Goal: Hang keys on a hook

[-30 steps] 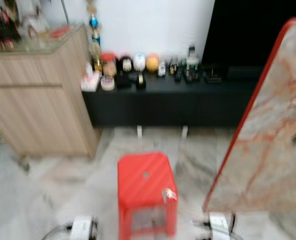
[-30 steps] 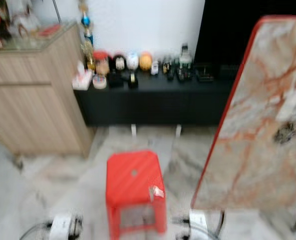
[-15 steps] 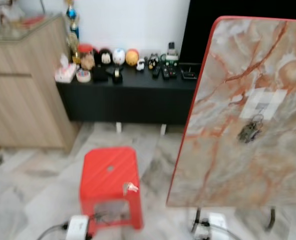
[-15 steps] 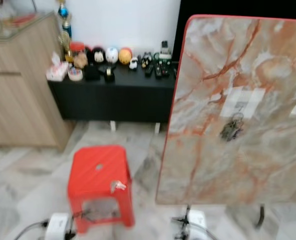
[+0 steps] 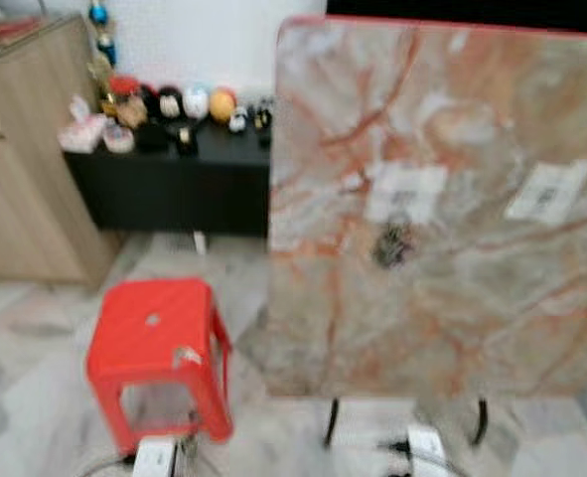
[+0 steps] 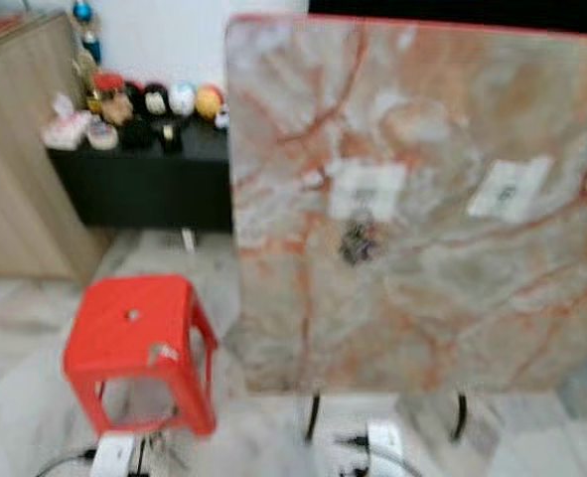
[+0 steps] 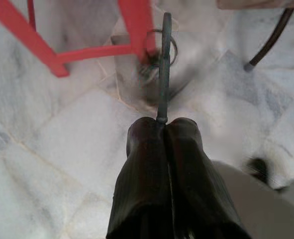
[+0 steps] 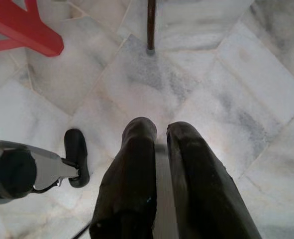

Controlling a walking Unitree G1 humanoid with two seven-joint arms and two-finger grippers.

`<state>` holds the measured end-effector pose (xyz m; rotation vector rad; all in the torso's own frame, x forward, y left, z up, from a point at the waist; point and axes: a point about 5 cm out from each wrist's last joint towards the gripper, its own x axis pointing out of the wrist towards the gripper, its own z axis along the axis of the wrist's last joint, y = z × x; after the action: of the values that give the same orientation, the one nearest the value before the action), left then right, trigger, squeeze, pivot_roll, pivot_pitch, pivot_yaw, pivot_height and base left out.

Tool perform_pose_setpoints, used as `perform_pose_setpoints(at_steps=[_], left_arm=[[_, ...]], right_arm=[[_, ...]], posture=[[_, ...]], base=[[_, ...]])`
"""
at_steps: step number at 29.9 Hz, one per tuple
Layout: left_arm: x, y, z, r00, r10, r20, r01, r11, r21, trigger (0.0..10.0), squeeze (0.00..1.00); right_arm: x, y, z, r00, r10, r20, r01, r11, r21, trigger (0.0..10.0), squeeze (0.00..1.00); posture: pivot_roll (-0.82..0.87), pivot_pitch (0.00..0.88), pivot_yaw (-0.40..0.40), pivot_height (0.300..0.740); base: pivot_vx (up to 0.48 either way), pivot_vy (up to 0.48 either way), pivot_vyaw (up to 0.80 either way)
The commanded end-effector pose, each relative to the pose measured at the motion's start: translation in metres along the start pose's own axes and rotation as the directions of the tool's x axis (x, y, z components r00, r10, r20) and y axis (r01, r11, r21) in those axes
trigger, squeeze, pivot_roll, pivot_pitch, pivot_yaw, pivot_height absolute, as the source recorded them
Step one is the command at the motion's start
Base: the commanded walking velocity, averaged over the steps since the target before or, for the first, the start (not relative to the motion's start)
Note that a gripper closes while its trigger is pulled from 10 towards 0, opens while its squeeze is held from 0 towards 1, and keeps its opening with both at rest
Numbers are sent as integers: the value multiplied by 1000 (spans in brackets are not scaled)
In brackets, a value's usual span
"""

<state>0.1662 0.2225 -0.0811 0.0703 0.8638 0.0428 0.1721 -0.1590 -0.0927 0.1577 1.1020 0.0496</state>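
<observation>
- My left gripper [image 7: 162, 121] is clamped on a thin metal key ring [image 7: 164, 59], hanging low beside the red plastic stool [image 5: 154, 343].
- My right gripper [image 8: 160, 130] hangs idle, fingers slightly apart.

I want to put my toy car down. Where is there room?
The top of the red stool is bare, and so is the marble floor between it and the wooden cabinet. The black shelf is crowded with figurines.
</observation>
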Motion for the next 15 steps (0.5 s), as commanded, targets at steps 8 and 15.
perform_pose_setpoints(at_steps=[8, 15], left_arm=[[5, -10, 18, 996, -53, 78, 52, 998, 22, 10000, 0], [5, -13, 21, 993, -60, 103, 58, 998, 26, 10000, 0]], right_arm=[[-2, -10, -3, 1000, -24, -7, 24, 999, -32, 10000, 0], [-2, -12, -4, 1000, -28, -10, 27, 999, -43, 10000, 0]], posture=[[27, 0, -20, 740], [24, 0, -19, 740]], base=[[0, 0, -784], [0, 0, -778]])
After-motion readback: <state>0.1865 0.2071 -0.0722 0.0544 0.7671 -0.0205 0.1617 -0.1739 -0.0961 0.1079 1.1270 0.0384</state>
